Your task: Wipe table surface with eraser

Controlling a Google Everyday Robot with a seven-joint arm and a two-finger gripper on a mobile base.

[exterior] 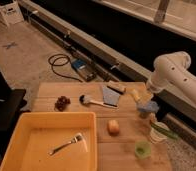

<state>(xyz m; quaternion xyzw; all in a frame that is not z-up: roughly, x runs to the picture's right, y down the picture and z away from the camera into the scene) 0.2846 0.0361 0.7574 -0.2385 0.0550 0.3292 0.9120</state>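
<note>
The eraser (116, 86), a small tan block with a dark face, lies near the far edge of the wooden table surface (126, 137), on the far corner of a blue-grey flat sheet (110, 95). My white arm (172, 75) reaches in from the right. My gripper (144, 95) hangs well above the table's right side, to the right of the eraser and apart from it, beside a small yellowish object (135, 94) and well above a blue sponge-like block (148, 107).
A yellow tray (26, 125) with a fork (67, 144) fills the near left. Grapes (62, 102), a white-handled brush (92, 101), an orange fruit (113, 127), a green cup (142, 149) and a white cup (158, 133) stand on the table. A cable (58, 65) lies on the floor.
</note>
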